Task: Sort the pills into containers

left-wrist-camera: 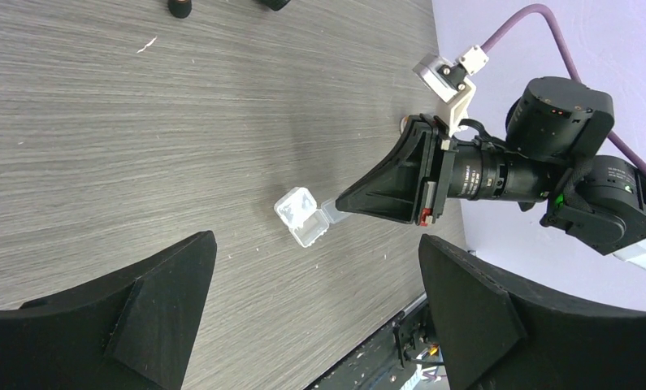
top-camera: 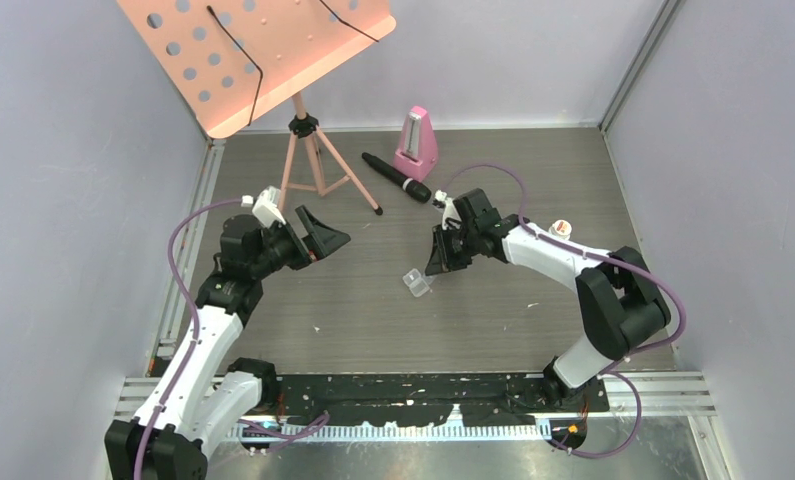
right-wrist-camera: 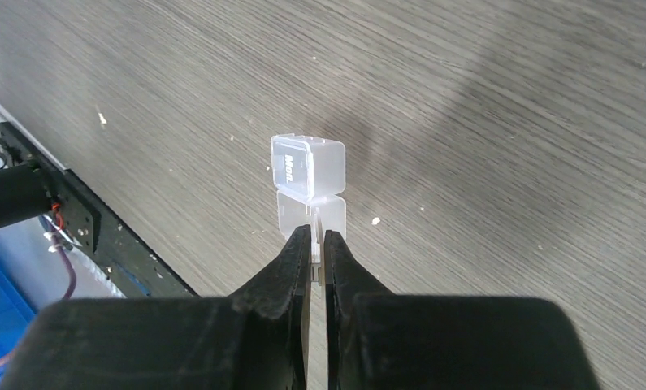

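The right gripper (right-wrist-camera: 318, 250) pinches the near edge of the clear pill box (right-wrist-camera: 307, 166) at the middle of the grey wood-grain table (right-wrist-camera: 506, 122), its fingers almost together. The box's two frosted square compartments join side by side, one lid lettered. The left gripper (top-camera: 323, 232) hangs well apart from the box, spread wide and holding nothing.
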{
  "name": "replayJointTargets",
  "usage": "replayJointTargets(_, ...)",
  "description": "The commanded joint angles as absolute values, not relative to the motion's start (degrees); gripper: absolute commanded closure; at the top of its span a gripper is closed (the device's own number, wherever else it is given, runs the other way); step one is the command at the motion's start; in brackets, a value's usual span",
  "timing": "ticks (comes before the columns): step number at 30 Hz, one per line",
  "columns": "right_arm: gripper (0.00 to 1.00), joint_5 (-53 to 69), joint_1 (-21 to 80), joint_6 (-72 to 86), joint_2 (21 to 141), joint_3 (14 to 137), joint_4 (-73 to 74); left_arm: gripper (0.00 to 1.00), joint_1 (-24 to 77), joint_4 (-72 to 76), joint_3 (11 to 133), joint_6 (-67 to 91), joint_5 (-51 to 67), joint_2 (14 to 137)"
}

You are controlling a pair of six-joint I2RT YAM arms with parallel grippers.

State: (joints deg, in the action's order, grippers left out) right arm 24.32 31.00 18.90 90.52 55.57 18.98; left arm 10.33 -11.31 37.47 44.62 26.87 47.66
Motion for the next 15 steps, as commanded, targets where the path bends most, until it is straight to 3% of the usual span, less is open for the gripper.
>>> replayJointTargets(1,0.85,22.8,30.6,17.4,92.3,56.6,20.3,0.01,10.0,-7.4,36.9,44.8,27.6,47.8)
replayJointTargets(6,0.77,21.2,30.6,17.9,92.7,57.3,19.6,0.01,10.0,-7.4,36.7,44.8,27.4,47.8)
replayJointTargets(15,0.42,16.6,30.5,17.5,90.0,61.9,25.3,0.02,10.0,-7.2,37.0,44.4,27.4,48.4)
